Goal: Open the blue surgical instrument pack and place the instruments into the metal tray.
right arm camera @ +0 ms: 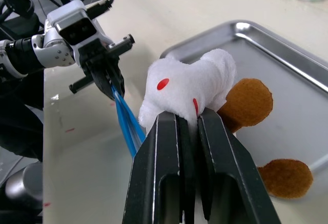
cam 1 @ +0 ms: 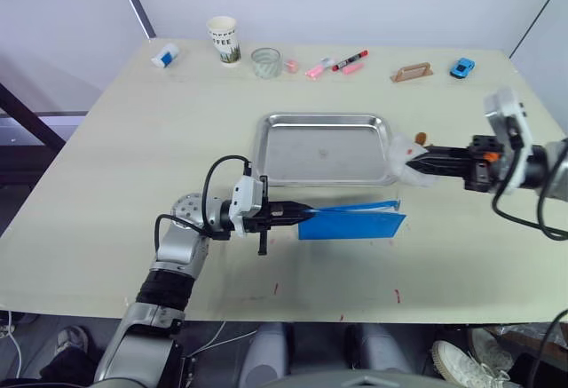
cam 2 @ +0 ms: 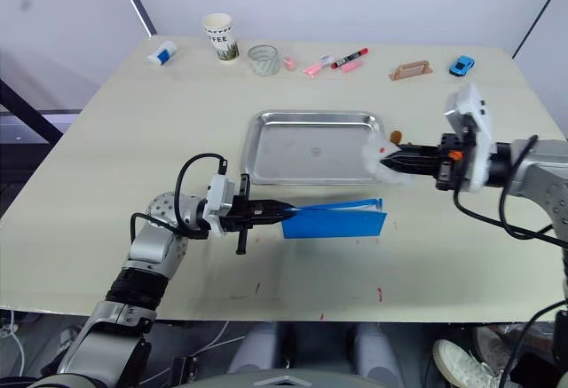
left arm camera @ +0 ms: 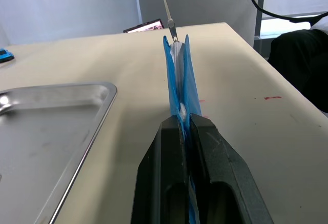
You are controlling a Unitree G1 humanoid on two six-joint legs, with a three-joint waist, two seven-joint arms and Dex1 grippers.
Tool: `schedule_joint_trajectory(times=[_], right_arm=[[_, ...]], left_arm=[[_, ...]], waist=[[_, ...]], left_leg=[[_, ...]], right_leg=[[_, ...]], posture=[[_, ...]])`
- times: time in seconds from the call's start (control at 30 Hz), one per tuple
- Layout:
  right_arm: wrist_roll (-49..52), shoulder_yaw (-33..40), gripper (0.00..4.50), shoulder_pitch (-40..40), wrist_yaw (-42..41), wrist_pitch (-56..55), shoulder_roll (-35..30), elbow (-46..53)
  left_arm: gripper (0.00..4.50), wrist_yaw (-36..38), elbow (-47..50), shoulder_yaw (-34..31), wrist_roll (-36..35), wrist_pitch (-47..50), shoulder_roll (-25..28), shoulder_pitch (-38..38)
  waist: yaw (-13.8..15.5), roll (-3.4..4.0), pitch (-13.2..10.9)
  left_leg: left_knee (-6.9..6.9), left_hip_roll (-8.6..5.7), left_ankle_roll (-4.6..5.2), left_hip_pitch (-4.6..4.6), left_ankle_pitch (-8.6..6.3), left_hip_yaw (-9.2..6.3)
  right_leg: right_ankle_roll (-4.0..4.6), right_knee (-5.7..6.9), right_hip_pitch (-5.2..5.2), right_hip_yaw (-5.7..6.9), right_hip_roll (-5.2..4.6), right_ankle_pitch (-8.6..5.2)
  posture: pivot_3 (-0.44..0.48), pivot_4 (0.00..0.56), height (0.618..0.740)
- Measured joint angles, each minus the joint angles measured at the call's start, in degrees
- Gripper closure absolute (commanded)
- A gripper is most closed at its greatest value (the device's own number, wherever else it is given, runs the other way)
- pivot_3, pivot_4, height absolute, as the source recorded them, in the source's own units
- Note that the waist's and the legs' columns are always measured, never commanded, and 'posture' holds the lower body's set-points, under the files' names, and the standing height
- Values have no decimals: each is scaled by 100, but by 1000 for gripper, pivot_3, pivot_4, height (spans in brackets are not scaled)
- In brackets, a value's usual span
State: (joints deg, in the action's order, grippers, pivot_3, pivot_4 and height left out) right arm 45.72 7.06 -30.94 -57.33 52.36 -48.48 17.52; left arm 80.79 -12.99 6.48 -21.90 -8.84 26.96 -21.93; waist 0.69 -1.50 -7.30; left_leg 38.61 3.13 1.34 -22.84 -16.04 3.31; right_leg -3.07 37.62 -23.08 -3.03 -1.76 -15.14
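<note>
Blue pack (edge-up) in left pincer.

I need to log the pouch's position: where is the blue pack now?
The blue surgical instrument pack is clamped in the left gripper, just in front of the metal tray.

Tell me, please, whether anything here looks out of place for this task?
Yes. The right hand is shut on a white plush toy with brown feet at the metal tray's right rim, not an instrument. The tray is empty, and the left hand pinches the blue surgical instrument pack at its edge.
</note>
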Motion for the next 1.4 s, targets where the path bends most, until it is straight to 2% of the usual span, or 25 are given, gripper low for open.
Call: schedule_joint_trajectory(times=[0.27,0.53,1.0,1.23,1.4], right_arm=[[-285,-769,4462,-107,644,-64,839,490],[-692,-1310,4462,-108,1186,-173,1585,518],[-1147,-1658,4462,-115,1636,-308,2424,398],[-1224,-1703,4462,-80,1514,-381,2204,433],[-920,-1199,4462,285,1494,-302,1778,923]], left_arm=[[4500,-81,23,36,-1,-3,17,17],[4500,-105,19,43,2,-104,28,40],[4500,-348,5,74,53,-219,-23,90],[4500,-352,20,78,51,-184,1,83],[4500,-387,59,85,62,-151,35,84]], waist=[[6,0,0],[1,1,0],[3,1,0],[1,1,0],[-3,1,0]], left_leg=[[0,0,0,-4,0,-5],[0,0,0,-3,0,-3],[0,0,0,-2,0,-1],[0,0,0,-2,0,10],[-2,1,0,-2,0,6]], right_leg=[[0,0,0,5,-1,0],[0,0,-1,4,0,0],[0,1,-1,6,0,0],[1,0,-1,7,0,0],[1,-1,-1,6,1,-1]], posture=[[0,150,740],[0,150,740],[0,150,740],[0,150,740],[0,150,740]])
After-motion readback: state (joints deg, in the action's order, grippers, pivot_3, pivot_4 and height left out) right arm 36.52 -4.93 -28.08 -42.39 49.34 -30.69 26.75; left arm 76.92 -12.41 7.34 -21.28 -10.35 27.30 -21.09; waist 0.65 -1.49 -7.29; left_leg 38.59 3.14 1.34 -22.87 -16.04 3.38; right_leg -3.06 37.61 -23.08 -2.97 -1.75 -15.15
